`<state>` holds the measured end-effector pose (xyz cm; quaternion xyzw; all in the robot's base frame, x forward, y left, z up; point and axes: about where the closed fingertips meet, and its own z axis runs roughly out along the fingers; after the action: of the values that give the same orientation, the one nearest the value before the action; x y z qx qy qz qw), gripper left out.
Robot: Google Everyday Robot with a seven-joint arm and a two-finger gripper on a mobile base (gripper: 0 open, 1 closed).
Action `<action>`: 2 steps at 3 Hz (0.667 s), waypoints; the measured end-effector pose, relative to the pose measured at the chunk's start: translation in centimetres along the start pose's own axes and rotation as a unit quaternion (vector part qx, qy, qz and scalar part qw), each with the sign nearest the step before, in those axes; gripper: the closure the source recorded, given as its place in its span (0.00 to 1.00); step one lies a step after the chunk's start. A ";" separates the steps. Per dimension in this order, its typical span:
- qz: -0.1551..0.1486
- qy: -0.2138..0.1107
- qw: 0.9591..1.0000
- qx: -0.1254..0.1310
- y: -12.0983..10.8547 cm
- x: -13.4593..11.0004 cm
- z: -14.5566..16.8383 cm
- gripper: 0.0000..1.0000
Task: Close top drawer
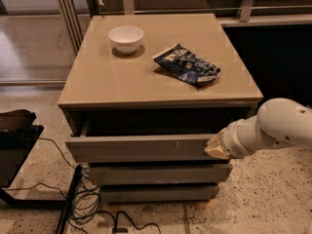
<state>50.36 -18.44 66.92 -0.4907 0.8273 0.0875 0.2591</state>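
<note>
The top drawer [141, 147] is a wide grey-taupe drawer with a flat handleless front and small pale scuffs. It stands a little way out of the cabinet, and only a thin dark gap shows above its front. My gripper [216, 147] comes in from the right on a white arm and rests against the right end of the drawer front.
Two matching grey drawer fronts [156, 174] sit below. On the beige cabinet top [117, 77] stand a white bowl [126, 38] and a dark blue snack bag [187, 65]. Black cables [87, 204] lie on the speckled floor at the left, beside a black stand [14, 145].
</note>
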 end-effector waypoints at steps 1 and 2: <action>-0.002 -0.002 1.000 0.004 -0.5 -0.3 -0.3 0.63; -0.002 -0.002 1.000 0.004 -0.4 -0.3 -0.2 0.39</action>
<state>50.76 -18.55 67.32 -0.4909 0.8264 0.0844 0.2626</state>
